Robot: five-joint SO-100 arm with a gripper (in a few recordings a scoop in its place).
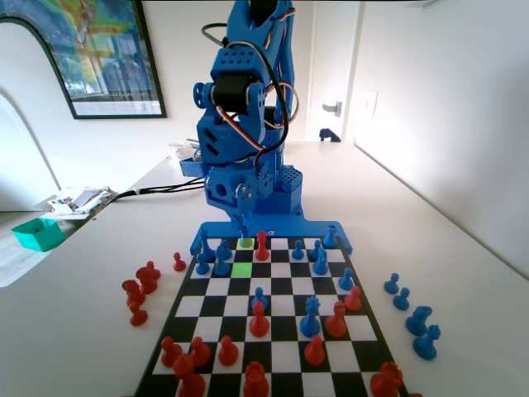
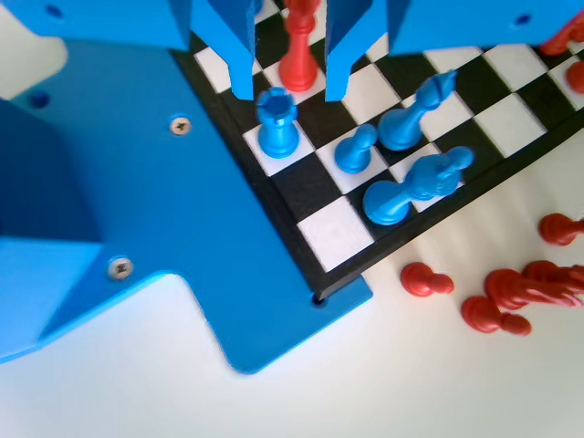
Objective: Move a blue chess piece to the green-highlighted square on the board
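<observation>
We find the blue arm folded low over the far end of the board in the fixed view, its upper links bent forward and its tip reaching down to the first row, at a pale yellow square. The gripper hangs from the top edge of the wrist view with its two jaws apart and nothing between them; a gap of about one square separates them. Just below that gap stands a blue castle-topped piece on a white square, untouched by either jaw. A red piece stands beyond the jaws, seen through the gap.

We record the blue chess piece on a white square just right of the castle-topped piece in the wrist view, upright and free of the gripper, with two taller blue pieces close beside it. The green-highlighted square lies one row nearer the fixed camera than the yellow one and carries no piece.
</observation>
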